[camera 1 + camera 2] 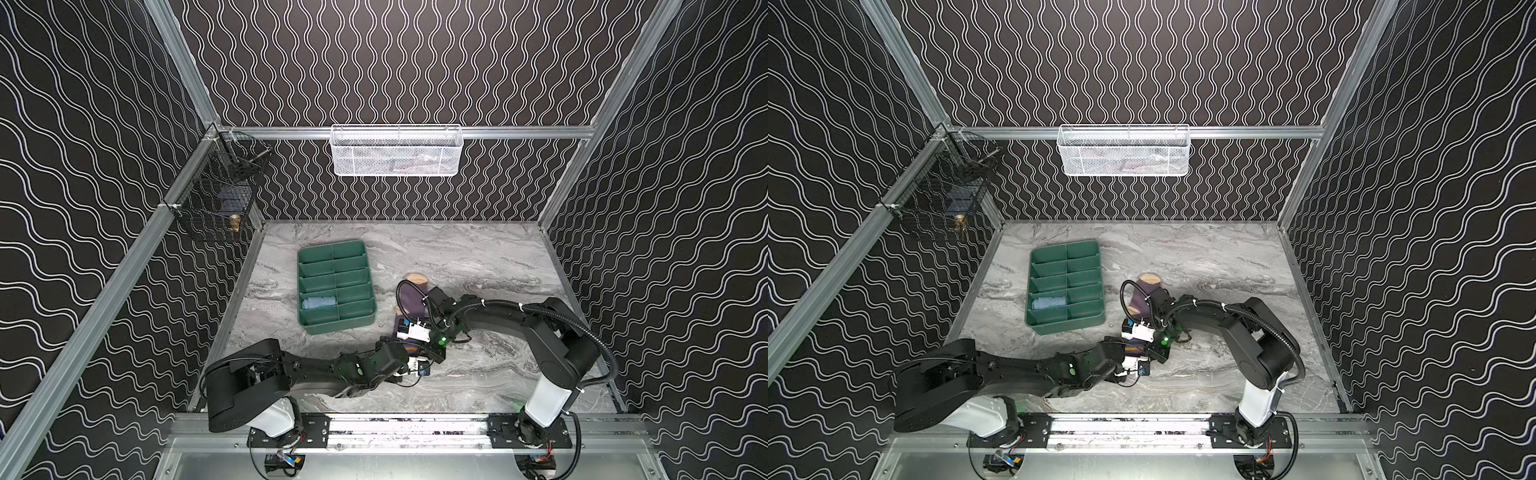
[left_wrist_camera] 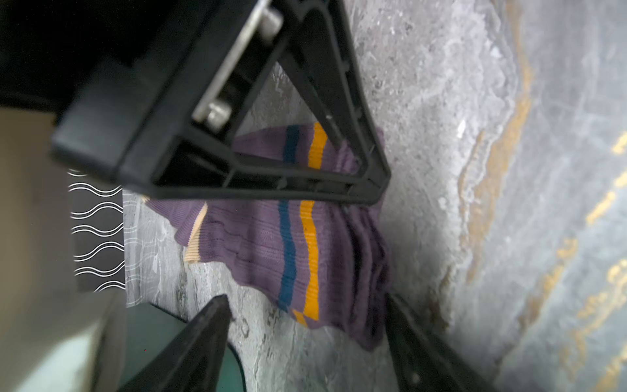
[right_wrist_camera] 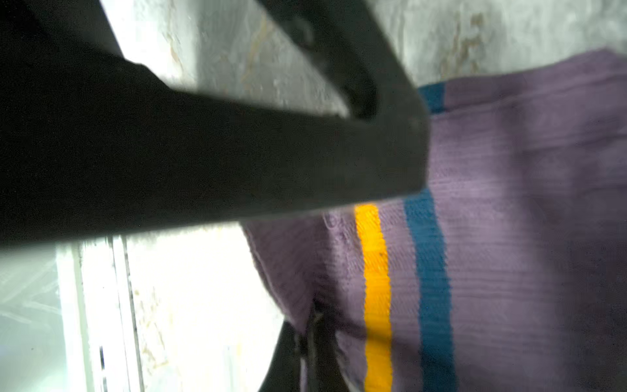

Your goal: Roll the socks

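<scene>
Where the purple sock lies: the purple sock [image 1: 409, 297] is flat on the table [image 1: 478, 257], just right of the green tray [image 1: 332, 245]. Its tan toe points to the back wall and its striped cuff end sits under both hands.
Light blue sock: a rolled bundle [image 1: 319, 302] inside the tray, left column, second compartment from the front.
Right hand: the right hand [image 2: 375, 191] is closed, with its tip on the bunched cuff edge. The fabric puckers toward the tip, so it is judged to be pinching the sock.
Left hand: the left hand [image 2: 305, 298] has its fingers standing apart, one on each side of the cuff end. No fabric is clamped between them.
Step in hand (judged): the start of the purple sock's roll; no turn of a roll shows yet.
Risk, sliding: the sock is held at one point only. A drag by the right hand could pull it across the smooth table rather than turn it over.
Risk, partial catch: if the left hand closes, it may take only the top layer. The soft ribbed fabric would then spring back open.
Risk, contact: the two hands work very near each other, so a closing or turning move could strike finger on finger.
Not determinable: how many layers the right hand holds.
</scene>
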